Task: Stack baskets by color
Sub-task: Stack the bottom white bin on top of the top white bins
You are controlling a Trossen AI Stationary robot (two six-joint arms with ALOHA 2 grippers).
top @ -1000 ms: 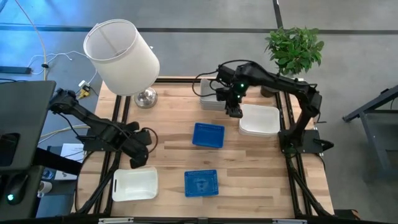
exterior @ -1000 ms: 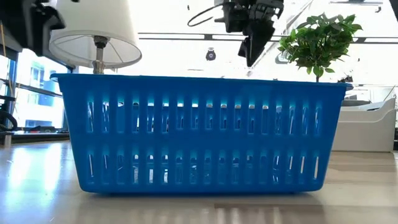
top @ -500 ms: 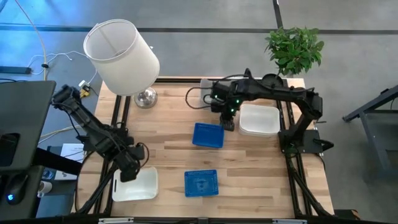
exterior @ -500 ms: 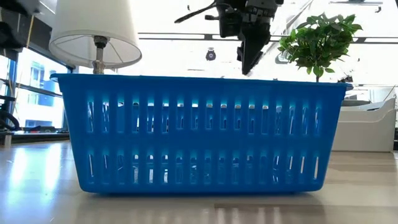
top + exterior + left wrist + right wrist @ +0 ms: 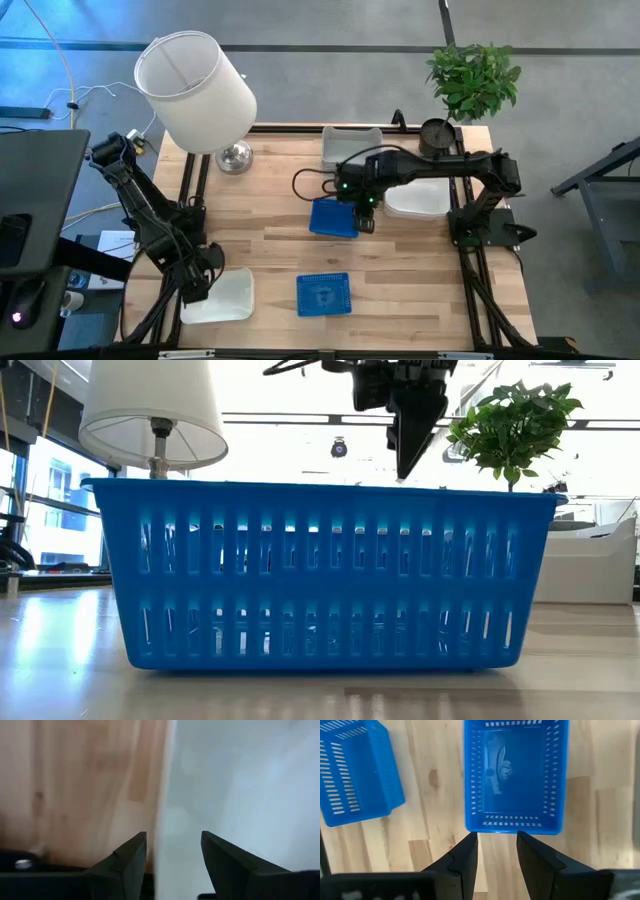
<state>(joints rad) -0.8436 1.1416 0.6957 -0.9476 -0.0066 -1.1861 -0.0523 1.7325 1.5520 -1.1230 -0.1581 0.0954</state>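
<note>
A white basket (image 5: 222,297) lies at the near left of the table. My left gripper (image 5: 193,288) points down over its left end, open. In the left wrist view the basket's rim (image 5: 161,820) runs between the fingers of my left gripper (image 5: 172,845); touching or apart, I cannot tell. A blue basket (image 5: 335,217) sits mid-table, and a second blue one (image 5: 324,294) lies nearer the front edge. My right gripper (image 5: 366,220) hangs open just right of the middle blue basket's end wall (image 5: 515,827), with only bare wood between its fingers (image 5: 465,860).
A stack of white baskets (image 5: 420,195) stands at the far right, and a grey basket (image 5: 350,145) at the far middle. A lamp with a big white shade (image 5: 195,90) stands at the far left, and a plant (image 5: 473,78) and a small black pot (image 5: 437,132) at the far right corner.
My left gripper has swung toward the table's near edge and sunk onto the white basket's left end. My right gripper has left the far baskets, moving toward the near and left edges and downward, and now hangs beside the middle blue basket. No basket has moved.
</note>
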